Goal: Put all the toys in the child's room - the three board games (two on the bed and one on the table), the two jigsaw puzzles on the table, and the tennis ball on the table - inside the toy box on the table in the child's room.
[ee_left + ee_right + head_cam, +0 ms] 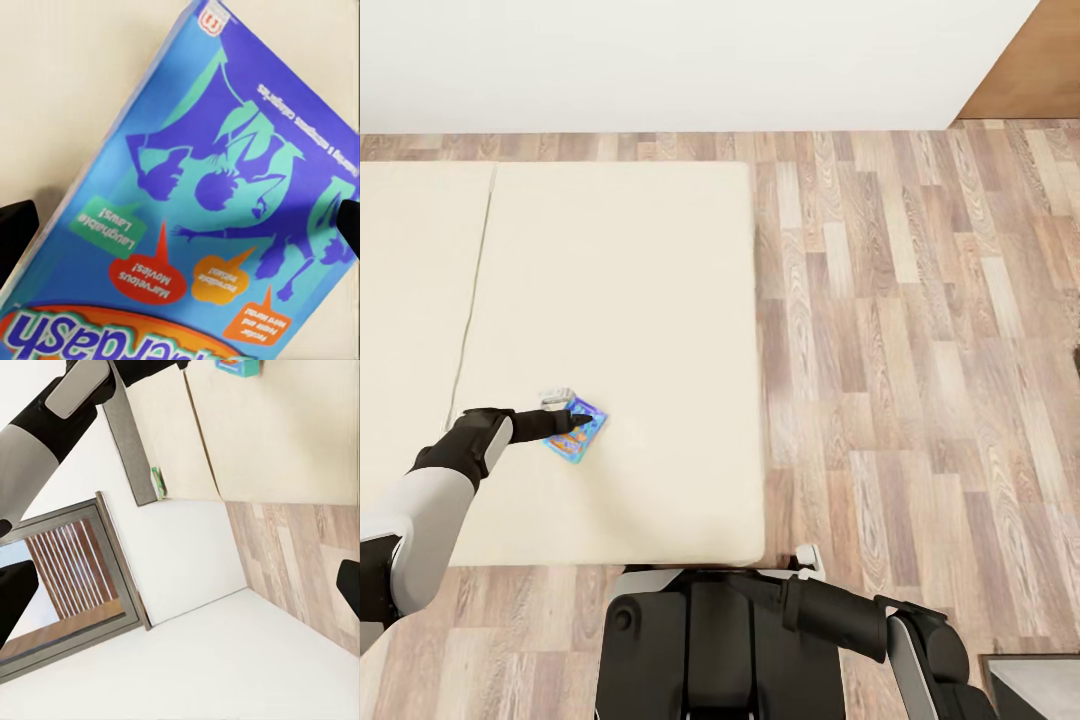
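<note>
A blue cartoon-printed board game (pixel 582 438) lies flat on the cream bed (pixel 620 300), near its front edge. My left gripper (pixel 572 421) hovers right over it. In the left wrist view the blue board game (pixel 217 187) is very close, and the left gripper (pixel 180 225) is open, one black fingertip (pixel 15 234) at each side of the box. My right gripper (pixel 180 589) is open and empty, held low by my trunk. It looks across the floor at the bed (pixel 285 435), the blue box (pixel 238 366) and a small green flat box (pixel 157 482) at the bed's far end.
Wood-plank floor (pixel 920 350) stretches to the right of the bed. A white wall (pixel 660 60) runs behind it, with a wooden door (pixel 1030 60) at the far right. A grey surface's corner (pixel 1035 690) shows by my base. A slatted window (pixel 75 577) is set in the wall.
</note>
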{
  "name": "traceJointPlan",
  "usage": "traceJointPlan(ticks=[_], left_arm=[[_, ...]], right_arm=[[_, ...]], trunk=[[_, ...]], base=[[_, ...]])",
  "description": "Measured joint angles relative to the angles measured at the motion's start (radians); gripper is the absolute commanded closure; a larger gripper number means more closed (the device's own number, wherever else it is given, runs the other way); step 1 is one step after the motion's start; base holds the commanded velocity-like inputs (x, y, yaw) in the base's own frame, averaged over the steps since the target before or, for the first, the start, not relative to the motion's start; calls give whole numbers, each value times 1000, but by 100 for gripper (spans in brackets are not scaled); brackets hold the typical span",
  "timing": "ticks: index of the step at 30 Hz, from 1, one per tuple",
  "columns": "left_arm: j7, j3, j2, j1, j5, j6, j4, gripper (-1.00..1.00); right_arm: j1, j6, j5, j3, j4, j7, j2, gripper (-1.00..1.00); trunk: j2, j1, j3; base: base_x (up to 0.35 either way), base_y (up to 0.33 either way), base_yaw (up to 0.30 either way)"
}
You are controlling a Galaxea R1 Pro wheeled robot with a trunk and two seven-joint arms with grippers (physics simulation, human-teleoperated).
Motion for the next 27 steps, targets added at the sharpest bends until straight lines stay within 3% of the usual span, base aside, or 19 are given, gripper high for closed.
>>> traceJointPlan(ticks=[27], left_arm=[[0,0,0,0,1,1,0,-100]], right_arm=[[1,0,0,0,0,0,0,-100]], trunk=[[0,0,0]], base=[[0,-137,0]])
